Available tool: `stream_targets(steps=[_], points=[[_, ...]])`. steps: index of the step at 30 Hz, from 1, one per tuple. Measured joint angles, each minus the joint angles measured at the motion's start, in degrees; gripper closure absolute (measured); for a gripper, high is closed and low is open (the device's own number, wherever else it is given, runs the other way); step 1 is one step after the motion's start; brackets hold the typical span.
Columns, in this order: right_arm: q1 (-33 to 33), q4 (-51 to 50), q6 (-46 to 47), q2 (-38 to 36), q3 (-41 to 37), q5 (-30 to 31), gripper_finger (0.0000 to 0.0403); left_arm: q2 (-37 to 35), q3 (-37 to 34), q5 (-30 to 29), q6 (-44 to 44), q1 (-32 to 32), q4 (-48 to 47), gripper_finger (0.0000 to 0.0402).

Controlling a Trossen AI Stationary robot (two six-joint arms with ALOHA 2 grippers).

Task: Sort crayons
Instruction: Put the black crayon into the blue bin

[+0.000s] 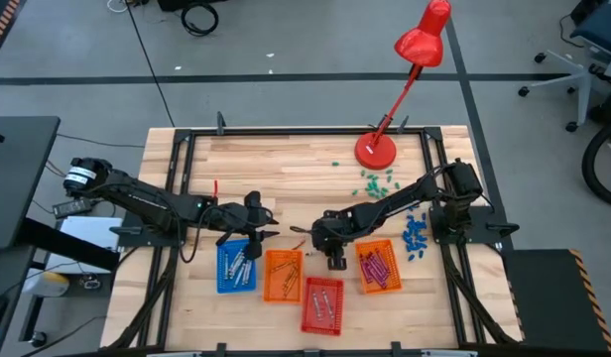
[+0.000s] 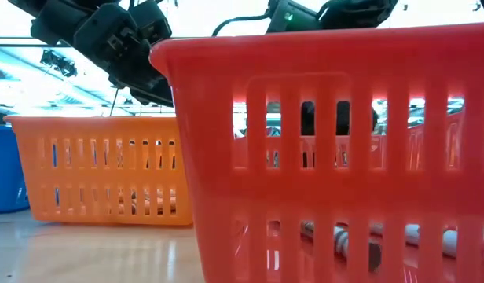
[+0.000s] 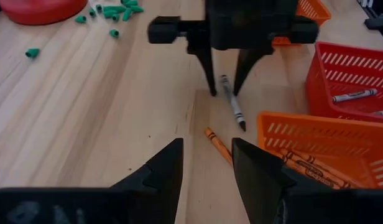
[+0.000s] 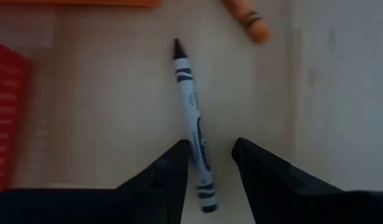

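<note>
Here, right gripper (image 4: 209,163) down at the tabletop mid-table, fingers parted and straddling one end of a grey-white crayon (image 4: 193,118), nothing clamped; crayon flat on the wood, dark tip pointing away from the gripper. Same gripper seen from the left wrist view (image 3: 224,87), fingers spread either side of the crayon (image 3: 232,104), tips at or near the table. Orange crayon (image 3: 217,144) flat on the wood just beside the grey-white one, not touching it; its end also visible in the right wrist view (image 4: 246,17). Left gripper (image 3: 206,163) open, empty, hanging above the table and facing the right gripper, near the blue tray (image 1: 236,266). Four trays along the near side of the table: blue, orange tray (image 1: 282,275), red tray (image 1: 322,303), second orange tray (image 1: 379,267), each holding crayons. Orange crayons inside the orange tray just beside the loose pair; a grey-white crayon (image 3: 354,95) lying in the red tray. Red lamp (image 1: 410,69) standing on the far side of the table, base on the wood. Teal bits (image 1: 375,181) scattered just in front of the lamp base; blue bits (image 1: 416,235) piled by the right arm's base. Low view mostly blocked by the red tray wall, orange tray behind it.
</note>
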Motion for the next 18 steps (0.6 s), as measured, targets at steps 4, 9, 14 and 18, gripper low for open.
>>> stream_targets(steps=[4,9,14,18], points=[[-1.8,-0.6,-1.2,-0.5,-0.1,-0.2,0.0256,0.0,0.0,0.0,-0.2,-0.1,-0.3,0.0253],[-1.7,-1.0,-2.9,-0.4,-0.1,-0.5,0.0265,0.0,0.0,0.1,-0.6,-0.1,-0.6,0.0253],[-0.3,-1.2,-4.6,-0.4,-0.1,0.9,0.0301,0.0,0.0,0.1,-0.5,-0.1,-0.6,0.0253],[-0.2,-1.3,-4.9,-0.4,-0.1,0.5,0.0343,0.0,0.0,0.1,-0.5,-0.1,-0.6,0.0253]])
